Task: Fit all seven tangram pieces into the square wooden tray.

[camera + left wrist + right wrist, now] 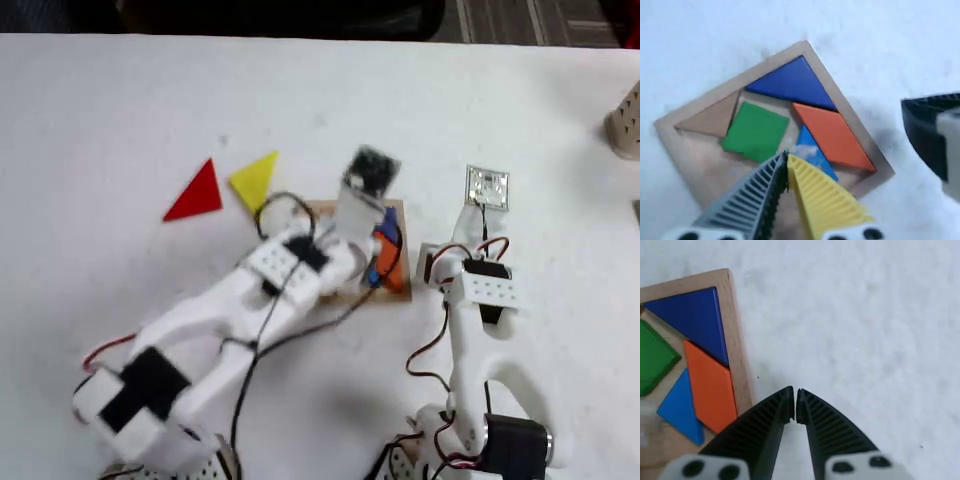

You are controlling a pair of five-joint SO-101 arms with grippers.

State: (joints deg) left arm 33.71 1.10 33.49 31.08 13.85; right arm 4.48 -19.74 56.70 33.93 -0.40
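— Where is the left hand sitting?

— I'm watching it hang over the wooden tray, fingers clenched tip to tip with nothing between them that I can make out.

— What's lying in the tray?

— I'm seeing a large blue triangle, an orange parallelogram touching it, a green square and a small blue triangle beside the orange one.

— And the right hand?

— It's hovering clenched and empty over the counter, just beside the tray's rim.

— Any loose pieces?

— A red triangle and a yellow triangle are lying near each other on the counter, apart from the tray.
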